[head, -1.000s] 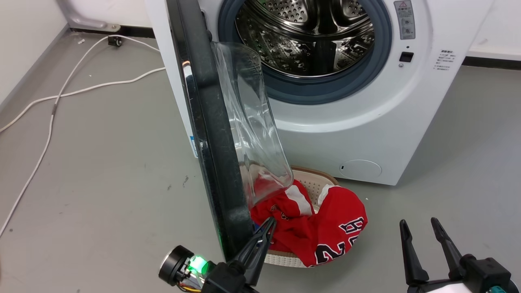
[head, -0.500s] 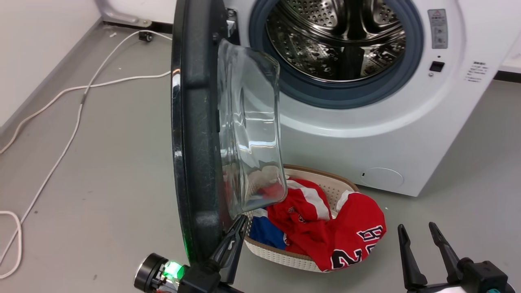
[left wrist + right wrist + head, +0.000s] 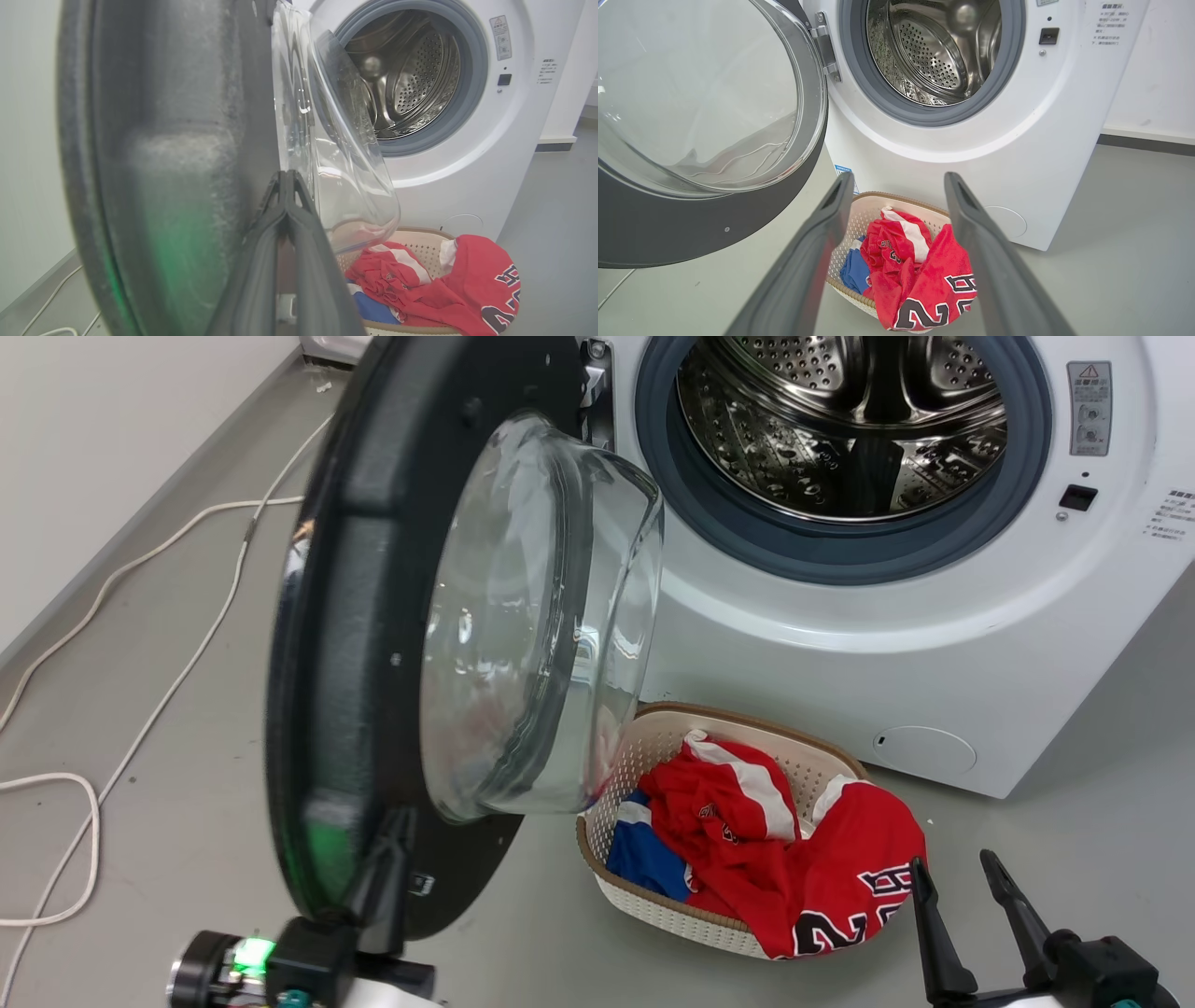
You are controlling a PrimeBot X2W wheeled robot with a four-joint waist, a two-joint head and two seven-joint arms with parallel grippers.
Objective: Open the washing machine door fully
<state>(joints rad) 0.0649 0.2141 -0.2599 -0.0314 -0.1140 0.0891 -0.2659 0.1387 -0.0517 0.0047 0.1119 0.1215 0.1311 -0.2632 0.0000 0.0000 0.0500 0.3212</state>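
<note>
Black door panel: the washing machine door (image 3: 373, 616) stood well out from the washing machine (image 3: 840, 644). It hung on its hinge (image 3: 597, 383) at the left of the opening, with its inner face and glass bowl (image 3: 523, 616) turned partly toward the head camera. The drum (image 3: 840, 420) was fully exposed.

Left gripper (image 3: 392, 859): fingers together, nothing between them, laid against the door's inner face near the lower rim, beside the bowl. Judged a closed-finger push, since the flat panel offers no hold there and joined fingers make a stiffer pusher.

Right gripper (image 3: 950, 861): low, fingers spread, empty, well apart from the door. Probably parked clear of the door's arc.

Laundry basket (image 3: 653, 896) sat on the floor before the machine, near the door's lower edge.

Judgement: door past halfway, not yet fully back.
</note>
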